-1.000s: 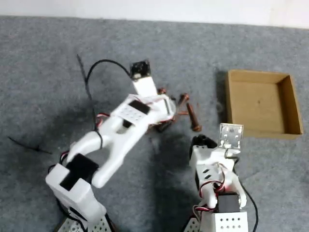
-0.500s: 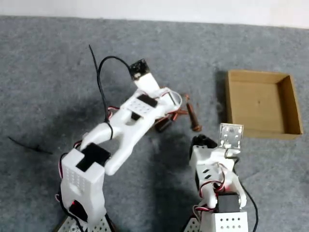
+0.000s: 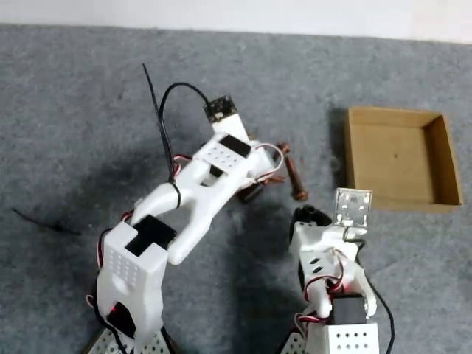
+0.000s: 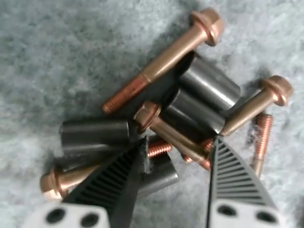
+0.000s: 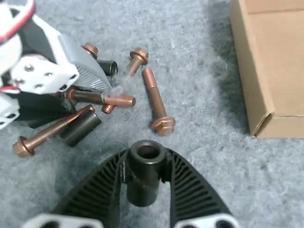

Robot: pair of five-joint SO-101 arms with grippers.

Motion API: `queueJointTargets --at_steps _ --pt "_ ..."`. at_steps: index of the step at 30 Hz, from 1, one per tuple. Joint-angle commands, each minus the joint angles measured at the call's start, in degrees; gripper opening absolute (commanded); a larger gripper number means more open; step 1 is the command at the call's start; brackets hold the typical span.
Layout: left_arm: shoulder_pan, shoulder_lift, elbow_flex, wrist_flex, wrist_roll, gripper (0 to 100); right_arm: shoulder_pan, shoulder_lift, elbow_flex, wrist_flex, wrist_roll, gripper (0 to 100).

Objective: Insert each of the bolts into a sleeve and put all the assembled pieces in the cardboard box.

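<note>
with left gripper (image 4: pixel 179 142) spread over crowded bolts (image 4: pixel 166 46) and right gripper (image 5: pixel 146 159) pinching a sleeve (image 5: pixel 141 190), likely to grab two pieces together or scatter them.

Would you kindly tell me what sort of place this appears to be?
Probably a small robotics lab or hobby bench: a white desktop robot arm and its twin on a grey carpet-like mat, with loose copper-coloured bolts, dark metal sleeves and a shallow brown cardboard box laid out for practice.
</note>
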Motion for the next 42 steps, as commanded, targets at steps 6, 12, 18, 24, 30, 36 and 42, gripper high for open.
queueJointTargets --at_steps 6,12,18,24,30,36,42 --pt "-3.21 0.31 0.04 1.76 4.04 21 0.57 -0.66 -0.4 -1.63 0.53 0.4" --pt "-2.77 5.23 -4.53 4.4 3.96 14 0.57 -0.66 -0.4 -1.63 0.53 0.4" --pt "-3.03 10.59 -12.7 11.16 3.69 1 0.57 -0.66 -0.4 -1.71 0.53 0.4" --pt "-2.68 11.56 -15.6 15.21 -0.26 0 0.57 -0.66 -0.4 -1.71 0.53 0.4" --pt "-2.68 9.54 -15.43 15.12 -7.47 0 0.48 -0.66 -0.4 -1.71 0.53 0.4" --pt "-3.03 -0.4 -6.29 12.57 -11.25 0 0.31 -0.75 -0.31 -1.89 3.78 0.4" --pt "-2.77 -15.78 12.44 -1.49 -13.27 0 0.31 -0.75 -0.31 -1.89 3.96 0.4"
